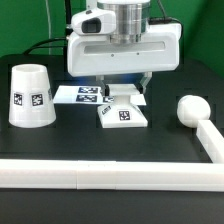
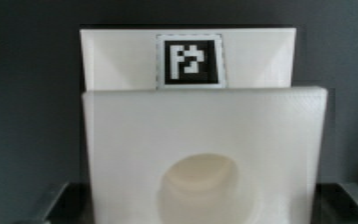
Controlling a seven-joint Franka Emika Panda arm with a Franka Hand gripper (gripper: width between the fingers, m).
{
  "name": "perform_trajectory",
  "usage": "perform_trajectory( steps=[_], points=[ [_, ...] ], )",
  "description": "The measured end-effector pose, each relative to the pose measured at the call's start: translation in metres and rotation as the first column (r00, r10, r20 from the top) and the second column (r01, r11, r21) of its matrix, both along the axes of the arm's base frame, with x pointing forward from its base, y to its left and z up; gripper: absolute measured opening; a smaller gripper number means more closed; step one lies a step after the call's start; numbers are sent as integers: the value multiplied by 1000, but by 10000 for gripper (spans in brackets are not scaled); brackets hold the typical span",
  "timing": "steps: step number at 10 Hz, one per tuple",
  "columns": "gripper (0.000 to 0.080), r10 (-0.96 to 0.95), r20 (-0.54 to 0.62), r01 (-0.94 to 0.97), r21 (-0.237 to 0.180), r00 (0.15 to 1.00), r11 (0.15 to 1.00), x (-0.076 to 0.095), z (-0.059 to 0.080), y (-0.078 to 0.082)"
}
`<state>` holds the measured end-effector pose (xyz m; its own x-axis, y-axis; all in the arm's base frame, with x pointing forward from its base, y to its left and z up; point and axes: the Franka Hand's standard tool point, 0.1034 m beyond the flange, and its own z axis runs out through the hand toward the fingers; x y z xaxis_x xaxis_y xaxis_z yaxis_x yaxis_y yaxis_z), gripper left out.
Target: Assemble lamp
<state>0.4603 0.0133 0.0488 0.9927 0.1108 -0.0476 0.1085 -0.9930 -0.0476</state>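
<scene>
the gripper [image 1: 120, 98] stands directly above the base [image 1: 122, 114] at the table centre. its jaws are spread to either side of the part, but pad contact is not visible, so a grip cannot be confirmed. in the wrist view the base [image 2: 202, 130] lies straight ahead between the jaws, socket hole [image 2: 202, 185] nearest. the shade [image 1: 30, 97] stands well apart toward the exterior view's left and the bulb [image 1: 190, 108] toward its right, beside the rail [image 1: 100, 178]. the marker board [image 1: 80, 95] lies behind. the square tag [image 2: 190, 60] carries a pattern only, with no legible text or brand.
</scene>
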Motion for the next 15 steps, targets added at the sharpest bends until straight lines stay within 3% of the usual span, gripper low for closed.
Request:
perform_trajectory(
  steps=[6, 10, 13, 15],
  points=[
    [534, 47, 91, -49, 22, 995, 999, 91, 1, 45],
    [534, 31, 161, -37, 38, 986, 999, 146, 2, 56],
    [534, -98, 196, 84, 77, 976, 993, 176, 1, 62],
    [534, -158, 165, 145, 91, 974, 985, 181, 2, 70]
  ],
)
